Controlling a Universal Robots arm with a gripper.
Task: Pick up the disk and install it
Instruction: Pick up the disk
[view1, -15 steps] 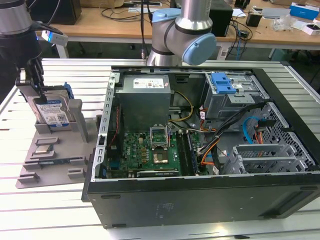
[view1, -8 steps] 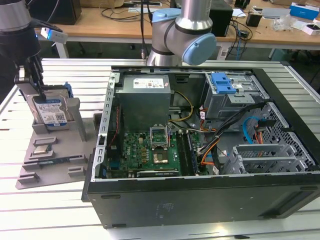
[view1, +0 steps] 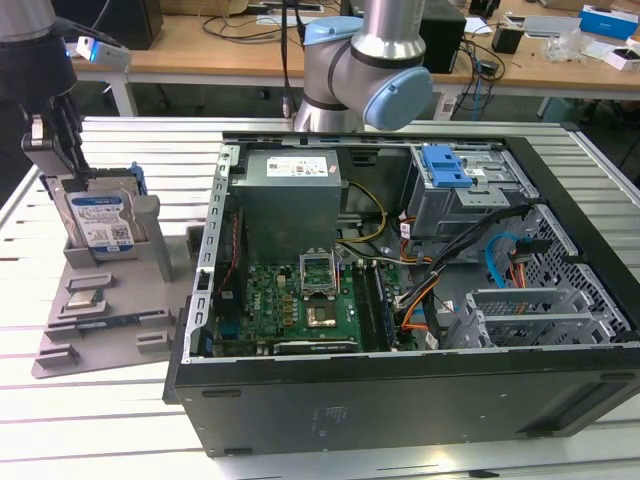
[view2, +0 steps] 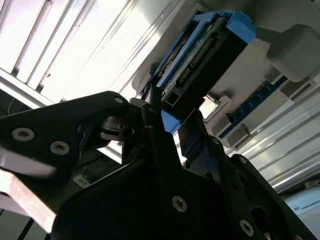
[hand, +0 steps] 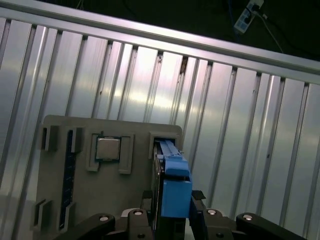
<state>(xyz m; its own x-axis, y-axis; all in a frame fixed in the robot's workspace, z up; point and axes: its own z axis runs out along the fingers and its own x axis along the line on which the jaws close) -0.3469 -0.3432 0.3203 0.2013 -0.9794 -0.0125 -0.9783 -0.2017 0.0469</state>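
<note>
1. Silver and rectangular, the disk (view1: 100, 220), with its white-and-blue label and blue plastic carrier bracket, is stood on edge in a slot of the grey plastic tray (view1: 120, 355), at the exterior view's left.
2. The black gripper (view1: 68, 165) is positioned over the disk's upper edge. In the first wrist view the fingers (hand: 198, 197) are seen clenched on either side of the blue bracket, so the disk is grasped while seated in its slot.
3. A small square silver chip (hand: 107, 148) is held in a neighbouring tray recess.
4. The tray is laid on the ribbed aluminium surface (view1: 100, 430), just beside the open black computer case (view1: 400, 400).
</note>
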